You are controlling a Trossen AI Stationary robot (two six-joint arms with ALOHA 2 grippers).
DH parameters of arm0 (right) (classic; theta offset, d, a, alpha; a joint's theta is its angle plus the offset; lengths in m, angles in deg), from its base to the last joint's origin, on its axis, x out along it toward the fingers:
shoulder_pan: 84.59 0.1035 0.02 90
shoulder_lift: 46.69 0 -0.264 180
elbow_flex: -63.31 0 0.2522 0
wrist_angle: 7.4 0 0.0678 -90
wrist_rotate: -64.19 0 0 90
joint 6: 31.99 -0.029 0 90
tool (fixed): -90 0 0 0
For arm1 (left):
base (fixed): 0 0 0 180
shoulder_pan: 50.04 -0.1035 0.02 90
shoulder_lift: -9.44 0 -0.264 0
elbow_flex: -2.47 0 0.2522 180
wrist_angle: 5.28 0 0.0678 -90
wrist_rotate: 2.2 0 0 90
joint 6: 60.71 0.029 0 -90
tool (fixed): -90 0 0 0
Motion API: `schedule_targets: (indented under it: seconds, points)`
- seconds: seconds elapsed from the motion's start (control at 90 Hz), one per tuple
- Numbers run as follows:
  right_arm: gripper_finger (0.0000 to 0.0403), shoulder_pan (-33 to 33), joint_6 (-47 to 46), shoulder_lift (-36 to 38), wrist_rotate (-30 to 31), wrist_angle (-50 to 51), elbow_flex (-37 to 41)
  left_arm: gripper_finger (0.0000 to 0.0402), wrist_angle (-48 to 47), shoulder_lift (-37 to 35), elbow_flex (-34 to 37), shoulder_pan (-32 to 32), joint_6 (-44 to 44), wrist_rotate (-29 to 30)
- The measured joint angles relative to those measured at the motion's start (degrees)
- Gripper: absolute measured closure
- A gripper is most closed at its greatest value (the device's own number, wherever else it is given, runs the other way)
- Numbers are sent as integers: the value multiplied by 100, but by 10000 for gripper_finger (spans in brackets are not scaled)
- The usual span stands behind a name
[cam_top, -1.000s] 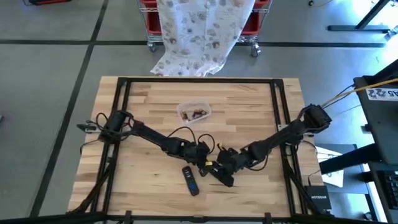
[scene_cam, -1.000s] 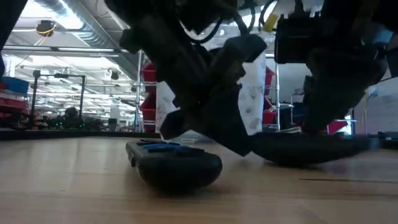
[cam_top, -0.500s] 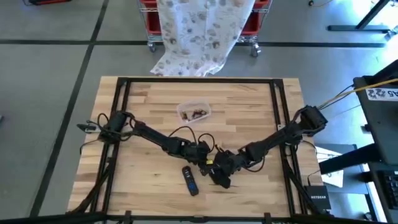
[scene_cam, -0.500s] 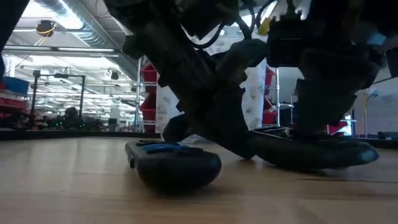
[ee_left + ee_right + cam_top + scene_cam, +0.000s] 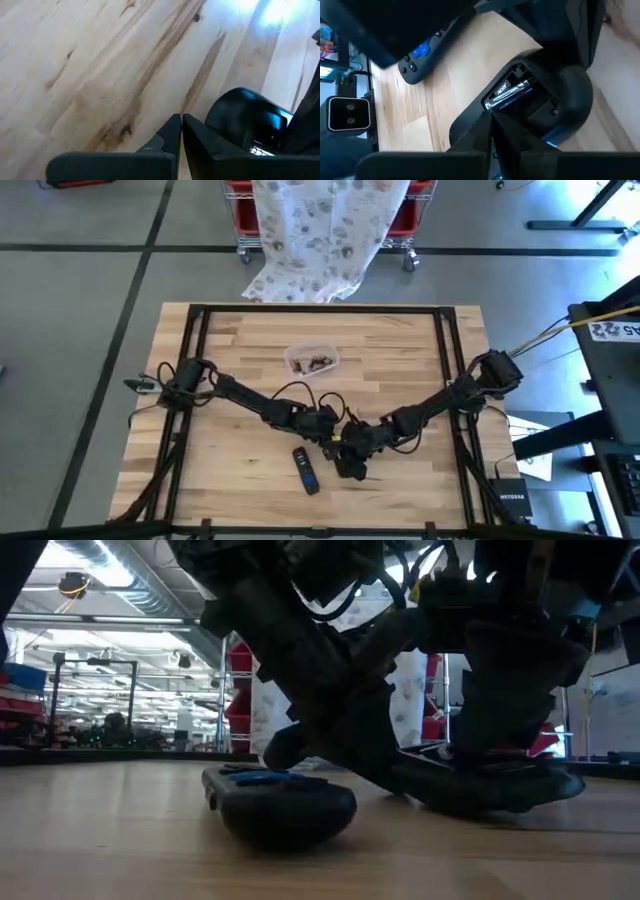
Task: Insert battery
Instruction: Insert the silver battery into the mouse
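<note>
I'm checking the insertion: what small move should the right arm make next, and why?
Probably press gently down: the right end effector, fingers together, sits at the silver battery in the black device's open compartment, and the battery looks slightly raised. The left end effector waits alongside.

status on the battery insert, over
Both grippers shut, left, right, right over the open device. Battery in its compartment. Remote lies beside, clear.

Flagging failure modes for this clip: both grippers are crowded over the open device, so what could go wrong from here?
1. The left gripper and right gripper work almost on top of each other, so they may collide.
2. The battery appears to sit at an angle in the open device; pressing could jam it.
3. The remote lies close beside them and could get knocked.
</note>
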Motion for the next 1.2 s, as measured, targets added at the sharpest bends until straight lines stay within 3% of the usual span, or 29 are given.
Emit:
schedule_targets:
  seconds: [0.433, 0.989, 1.2]
  points:
    - [403, 1, -97, -1, 177, 107, 0, 400, -1485, -631, -5, -25, 759, -159]
    - [403, 10, -226, -12, 146, 15, 13, 400, -2137, -907, -17, -251, 1062, -83]
    - [403, 10, -285, -12, 131, 11, 13, 401, -1987, -1056, -9, -162, 1098, -517]
